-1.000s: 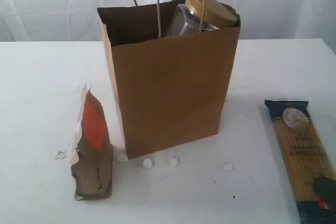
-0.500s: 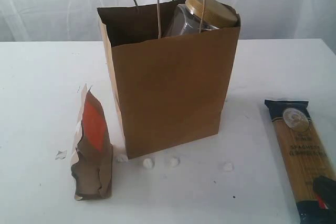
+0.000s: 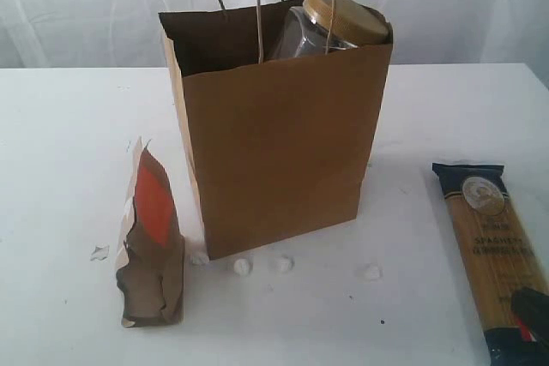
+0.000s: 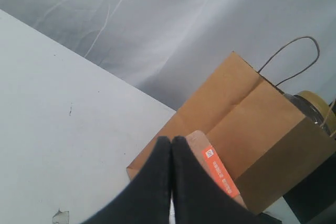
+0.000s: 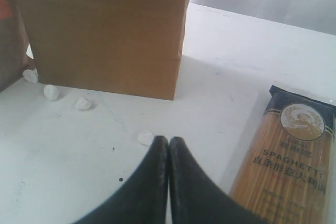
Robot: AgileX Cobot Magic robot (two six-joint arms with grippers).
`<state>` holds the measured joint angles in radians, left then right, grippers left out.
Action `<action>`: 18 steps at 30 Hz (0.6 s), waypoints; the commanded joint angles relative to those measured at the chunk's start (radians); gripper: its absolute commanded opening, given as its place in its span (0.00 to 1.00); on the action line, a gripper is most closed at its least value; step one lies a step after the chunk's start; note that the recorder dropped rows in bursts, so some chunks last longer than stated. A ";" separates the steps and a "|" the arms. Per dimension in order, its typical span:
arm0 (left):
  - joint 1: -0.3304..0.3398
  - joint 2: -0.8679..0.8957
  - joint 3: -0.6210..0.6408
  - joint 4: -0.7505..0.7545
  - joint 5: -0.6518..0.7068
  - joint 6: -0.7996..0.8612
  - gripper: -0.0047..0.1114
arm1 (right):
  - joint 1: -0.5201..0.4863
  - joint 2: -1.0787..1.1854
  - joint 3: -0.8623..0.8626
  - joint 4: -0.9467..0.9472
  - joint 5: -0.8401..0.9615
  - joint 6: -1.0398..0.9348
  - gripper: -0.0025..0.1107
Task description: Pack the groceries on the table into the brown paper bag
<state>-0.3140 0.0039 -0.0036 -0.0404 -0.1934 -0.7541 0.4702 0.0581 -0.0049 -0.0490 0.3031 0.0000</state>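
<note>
A bag (image 3: 283, 152) stands upright in the middle of the table (image 3: 69, 143). A jar (image 3: 330, 23) leans inside it, lid poking above the rim. A pouch (image 3: 153, 246) stands just beside the bag's front left corner. A spaghetti packet (image 3: 496, 246) lies flat, well apart on the right. Small white bits (image 3: 243, 267) lie in front of the bag. The left gripper (image 4: 171, 141) and right gripper (image 5: 168, 141) each have jaws pressed together, holding nothing.
</note>
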 commanded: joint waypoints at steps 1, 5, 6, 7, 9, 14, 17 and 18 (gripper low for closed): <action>0.003 -0.004 0.004 -0.007 -0.017 -0.008 0.04 | -0.008 -0.009 0.005 -0.002 -0.005 0.000 0.02; 0.003 -0.004 0.004 -0.007 -0.021 -0.008 0.04 | -0.008 -0.009 0.005 -0.002 -0.005 0.000 0.02; 0.003 -0.004 0.004 -0.007 -0.021 -0.010 0.04 | -0.008 -0.009 0.005 -0.002 -0.005 0.000 0.02; 0.003 -0.004 0.004 -0.007 -0.021 -0.010 0.04 | -0.008 -0.009 0.005 -0.002 -0.005 0.000 0.02; 0.003 -0.004 0.004 -0.007 -0.019 -0.010 0.04 | -0.008 -0.009 0.005 -0.002 -0.005 0.000 0.02; 0.003 -0.004 0.004 -0.007 -0.069 -0.015 0.04 | -0.008 -0.009 0.005 -0.002 -0.005 0.000 0.02; 0.003 -0.004 0.004 -0.007 -0.100 -0.015 0.04 | -0.008 -0.009 0.005 -0.002 -0.005 0.000 0.02; 0.003 -0.004 0.004 -0.007 -0.107 -0.015 0.04 | -0.008 -0.009 0.005 -0.002 -0.005 0.000 0.02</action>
<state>-0.3140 0.0039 -0.0036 -0.0404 -0.2608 -0.7647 0.4702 0.0581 -0.0049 -0.0490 0.3031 0.0000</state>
